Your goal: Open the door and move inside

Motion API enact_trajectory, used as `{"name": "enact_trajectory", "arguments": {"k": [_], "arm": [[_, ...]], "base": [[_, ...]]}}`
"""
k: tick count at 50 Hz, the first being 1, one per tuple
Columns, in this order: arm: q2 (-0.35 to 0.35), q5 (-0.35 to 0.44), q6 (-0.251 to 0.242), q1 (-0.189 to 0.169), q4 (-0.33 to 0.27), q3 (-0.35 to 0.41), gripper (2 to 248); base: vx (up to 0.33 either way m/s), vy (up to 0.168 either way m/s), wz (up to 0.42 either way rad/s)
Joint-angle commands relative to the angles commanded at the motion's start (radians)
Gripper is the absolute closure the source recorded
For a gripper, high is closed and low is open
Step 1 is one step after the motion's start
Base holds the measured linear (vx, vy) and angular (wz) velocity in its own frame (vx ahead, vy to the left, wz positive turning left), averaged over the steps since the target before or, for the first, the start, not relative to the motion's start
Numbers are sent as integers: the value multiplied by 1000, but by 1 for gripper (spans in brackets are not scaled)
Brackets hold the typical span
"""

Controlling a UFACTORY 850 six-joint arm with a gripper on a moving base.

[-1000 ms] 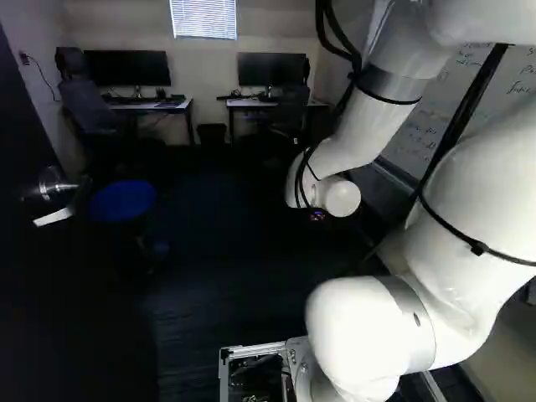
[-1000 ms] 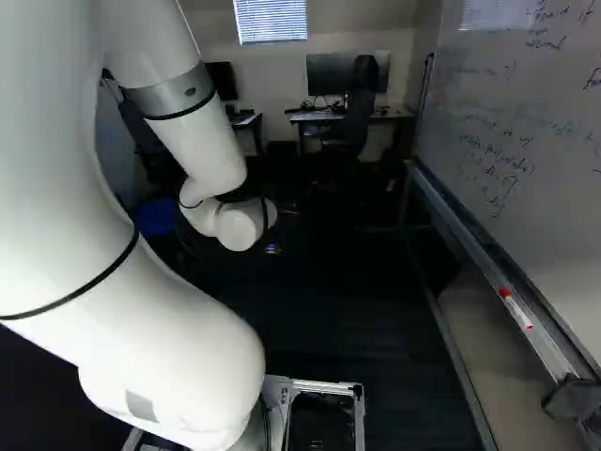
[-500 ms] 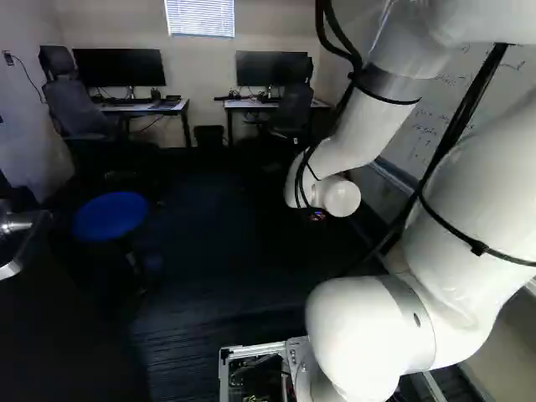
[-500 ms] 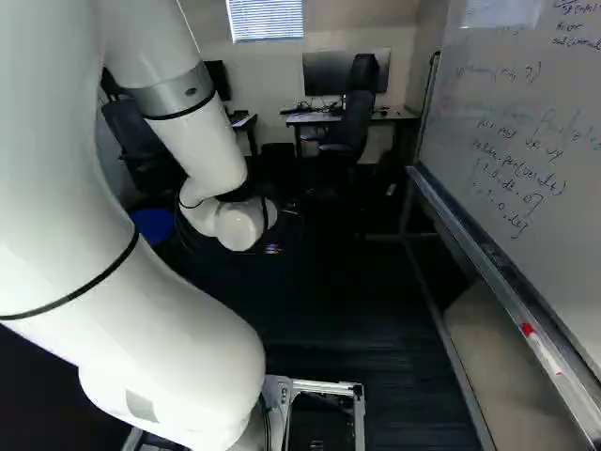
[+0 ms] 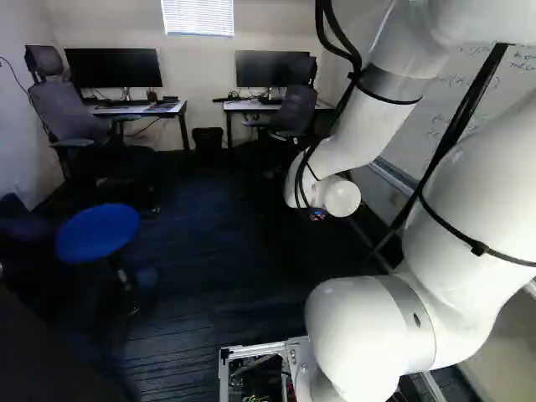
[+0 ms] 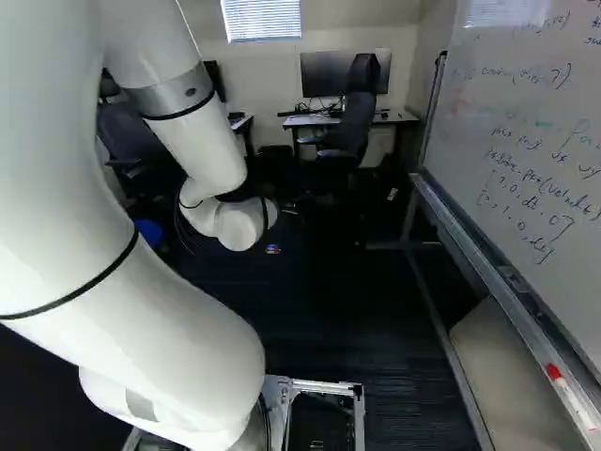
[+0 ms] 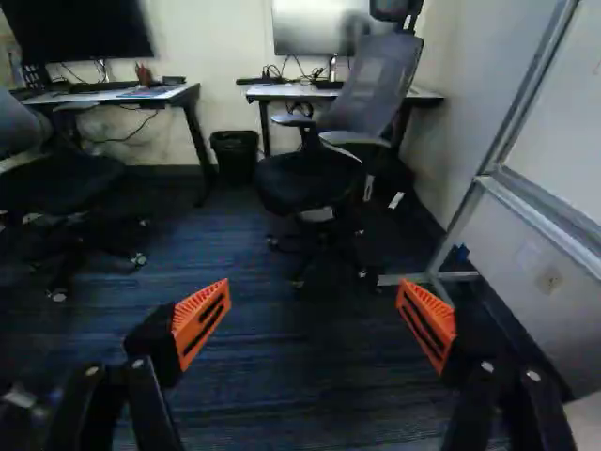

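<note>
Standing here, I find the door (image 5: 50, 352) hard to pick out: a dark mass low in the left corner of the left base view, mostly cut off, with a pale sliver at that view's edge that may be its handle (image 5: 2, 270). How far it stands open, I can't tell.

The white arm (image 5: 360, 126) runs out of the top of both base views, and its wrist joint hides the end effector (image 7: 315, 299) from both. The wrist view shows its 2 orange pads (image 7: 201, 319) spread wide apart, gripping nothing, with dark floor (image 7: 310, 357) beyond the gap.

The blue stool (image 5: 98, 231) sits near the door, its base lost in the gloom; in the right base view the arm covers most of it. Past it, 1 office chair (image 5: 71, 117) stands by the left-hand desk (image 5: 138, 109), and another chair (image 7: 362, 103) partly blocks the right-hand desk (image 7: 263, 91). A bin (image 7: 235, 155) sits between the 2 desks. The whiteboard (image 6: 526, 113) is cut off at the right base view's side, a red-capped marker (image 6: 569, 395) on its tray.
</note>
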Motion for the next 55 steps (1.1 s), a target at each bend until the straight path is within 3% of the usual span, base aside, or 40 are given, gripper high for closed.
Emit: {"name": "enact_trajectory", "arguments": {"k": [22,55], "arm": [[0,0,0,0,0,0,3],[0,0,0,0,0,0,3]], "base": [[139,2,-2],[-3,0,0]]}}
